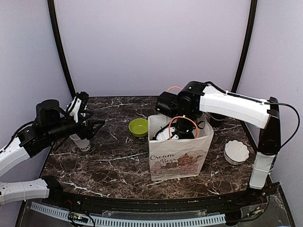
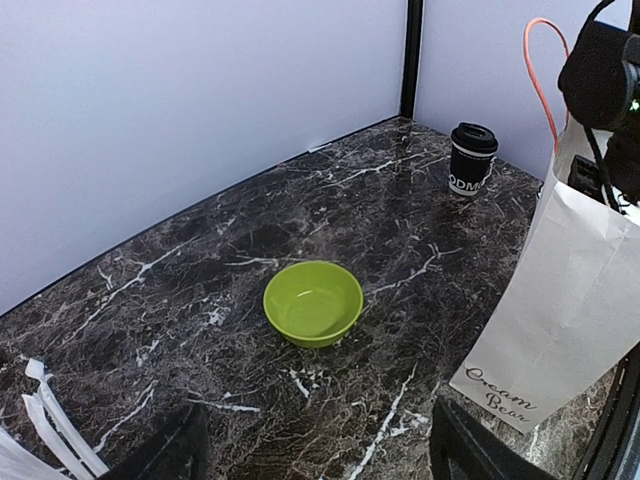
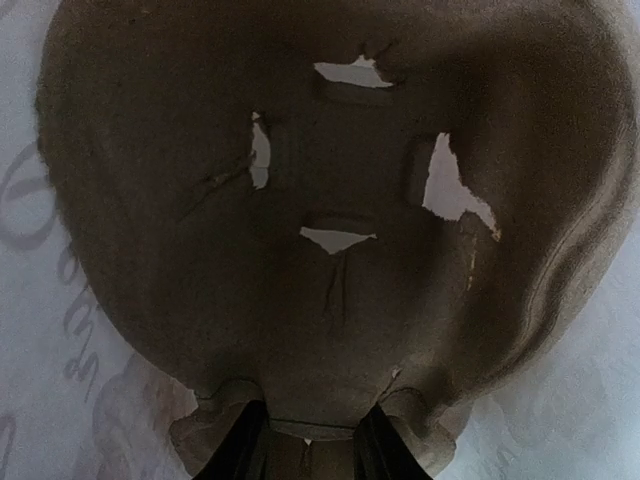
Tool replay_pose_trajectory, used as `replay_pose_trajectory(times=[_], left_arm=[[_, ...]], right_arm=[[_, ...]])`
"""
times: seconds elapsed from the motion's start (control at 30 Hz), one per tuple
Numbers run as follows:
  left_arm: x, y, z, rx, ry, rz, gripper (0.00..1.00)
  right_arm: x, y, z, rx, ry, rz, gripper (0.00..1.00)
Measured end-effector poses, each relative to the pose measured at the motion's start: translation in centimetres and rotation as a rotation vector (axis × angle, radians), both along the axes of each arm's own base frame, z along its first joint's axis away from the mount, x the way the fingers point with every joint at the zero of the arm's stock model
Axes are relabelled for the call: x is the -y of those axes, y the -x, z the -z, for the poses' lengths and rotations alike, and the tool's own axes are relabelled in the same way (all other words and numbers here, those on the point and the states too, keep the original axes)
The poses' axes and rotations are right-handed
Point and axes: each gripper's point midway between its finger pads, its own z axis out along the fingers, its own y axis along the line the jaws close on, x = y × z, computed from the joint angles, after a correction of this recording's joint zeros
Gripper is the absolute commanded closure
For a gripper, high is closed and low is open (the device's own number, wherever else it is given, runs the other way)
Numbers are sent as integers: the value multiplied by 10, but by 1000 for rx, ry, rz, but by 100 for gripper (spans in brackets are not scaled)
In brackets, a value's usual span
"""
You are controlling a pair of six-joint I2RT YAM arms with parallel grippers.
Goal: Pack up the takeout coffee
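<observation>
I'm watching the right gripper (image 3: 307, 452) reaching down inside the white paper bag (image 1: 179, 158), which is standing toward the near edge of the marble table (image 1: 109, 165). Its fingers are pinching the lower rim of a brown pulp carrier (image 3: 330, 200) that is filling the wrist view. The left gripper (image 1: 94, 126) is hanging released, fingers spread wide, over the left edge beside the white printed cup (image 1: 81, 143). The black takeout coffee (image 2: 472, 158) is standing upright with its lid on toward the far right corner, outside the bag, and the lime-green bowl (image 2: 313, 302) is sitting between the bag and the far edge.
</observation>
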Motion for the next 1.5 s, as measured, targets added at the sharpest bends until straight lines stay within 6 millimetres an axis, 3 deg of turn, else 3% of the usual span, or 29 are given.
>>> replay_pose_trajectory(times=[0.37, 0.6, 0.83, 1.1, 1.23, 1.33, 1.5], left_arm=[[4, 1, 11, -28, -9, 21, 22], [6, 1, 14, -35, -9, 27, 22], [15, 1, 18, -78, -10, 64, 22], [46, 6, -49, -67, 112, 214, 24], [79, 4, -83, -56, 137, 316, 24], [119, 3, -98, -42, 107, 404, 24], [179, -6, -92, -42, 42, 498, 24]], right_arm=[[3, 14, 51, -122, 79, 10, 68], [3, 15, 55, -127, 82, 15, 45], [-16, 15, 4, -96, -77, -15, 38], [-8, 27, -45, -61, -191, -35, 38], [-12, 26, -82, -7, -300, -57, 37], [-7, 28, -123, 50, -415, -72, 37], [14, 34, -184, 128, -605, -86, 35]])
